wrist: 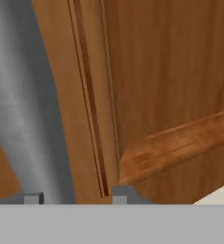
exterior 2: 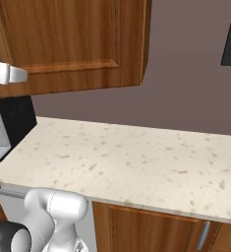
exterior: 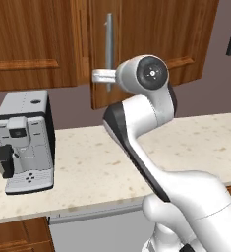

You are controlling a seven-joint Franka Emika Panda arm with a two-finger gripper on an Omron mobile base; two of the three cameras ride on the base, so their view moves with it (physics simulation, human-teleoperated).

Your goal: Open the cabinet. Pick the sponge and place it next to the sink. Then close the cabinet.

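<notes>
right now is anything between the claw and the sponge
Yes: the cabinet door. It is only partly open, and no sponge can be seen. The claw sits at the door's silver handle, one fingertip on either side of the bar, so the door has to swing open further first.

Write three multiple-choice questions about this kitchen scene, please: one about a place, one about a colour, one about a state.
1. Where does the coffee machine stand?
A. On the counter
B. Inside the cabinet
C. On the floor

2. What colour is the cabinet's handle?
A. Black
B. Red
C. Silver

3. What is the state of the gripper?
A. Wide open above the counter
B. Closed on the handle
C. Holding a sponge

Answers:
1 A: in the left base view the machine stands on the speckled counter, at the left.
2 C: the long upright bar is silver against the reddish-brown door.
3 B: in the hand view the grey bar passes between the two fingertips.
</notes>
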